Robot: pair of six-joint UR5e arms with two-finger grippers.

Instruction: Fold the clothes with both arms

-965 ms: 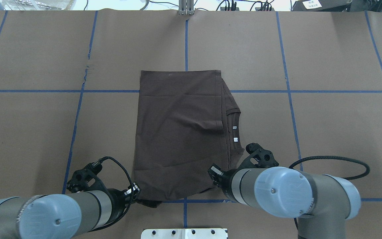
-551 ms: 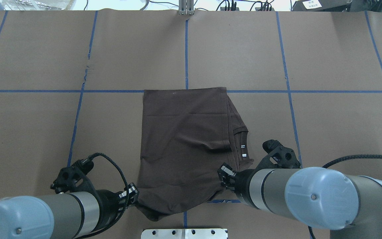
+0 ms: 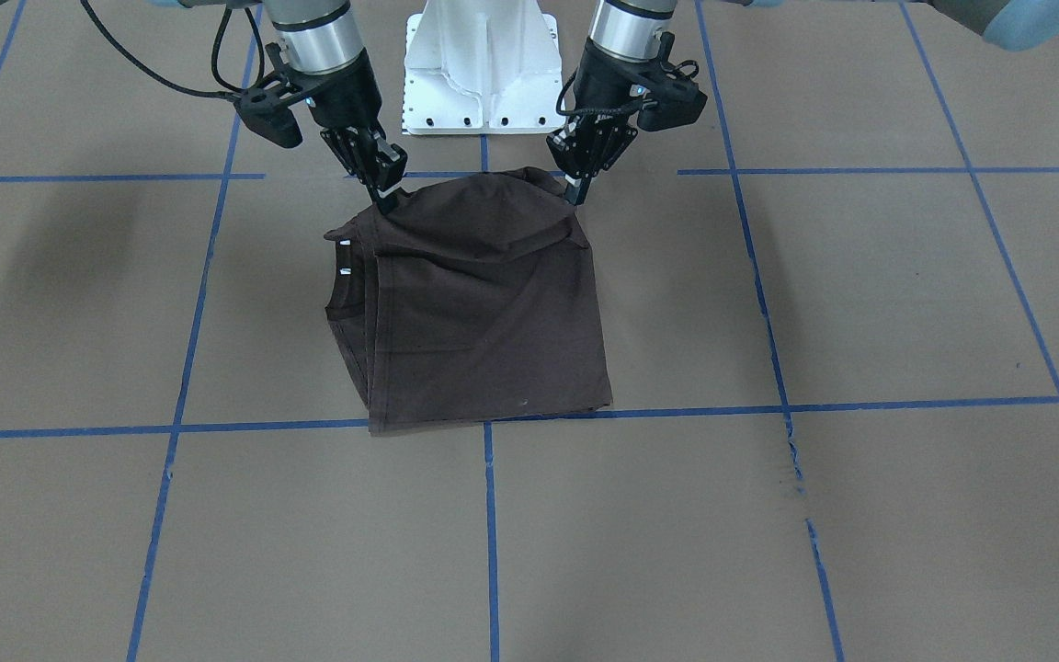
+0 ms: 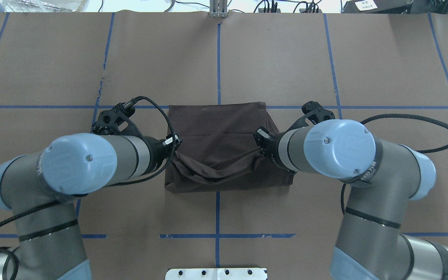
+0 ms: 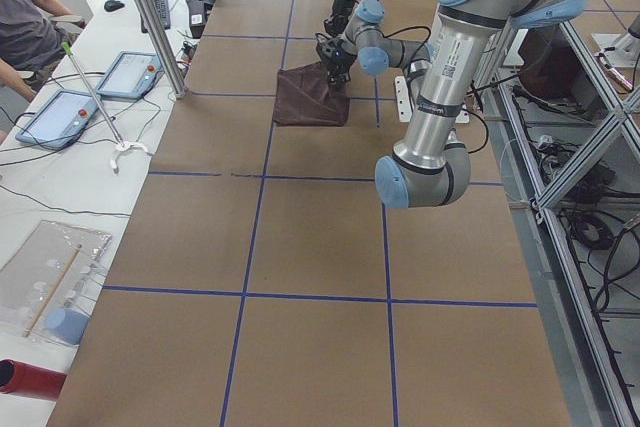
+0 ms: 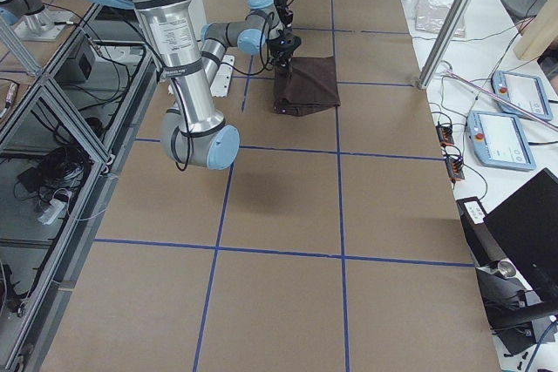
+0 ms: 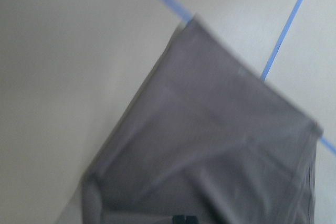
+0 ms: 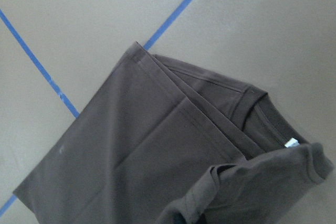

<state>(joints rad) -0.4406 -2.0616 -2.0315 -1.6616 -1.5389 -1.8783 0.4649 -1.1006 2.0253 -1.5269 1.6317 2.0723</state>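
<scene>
Both clenched on cloth: left gripper (image 3: 575, 189) and right gripper (image 3: 388, 197) each pinch a near corner of the T-shirt (image 3: 493, 322), held raised; the rest lies flat at mid table (image 3: 860, 294) before the base (image 3: 483, 64); slack middle may land bunched, or uneven travel could skew the fold; collar (image 8: 248, 101) faces robot's right; long axis runs left-right.

Table (image 4: 286, 58) is covered in brown paper and gridded with blue tape (image 4: 219, 58). A tear (image 4: 100, 83) runs beside one tape line. White base (image 3: 483, 64) is bolted at the robot's edge. Side bench (image 5: 60, 177) carries two tablets (image 5: 125, 74) and a red cylinder (image 5: 25, 379). A person (image 5: 25, 17) is seated there.
</scene>
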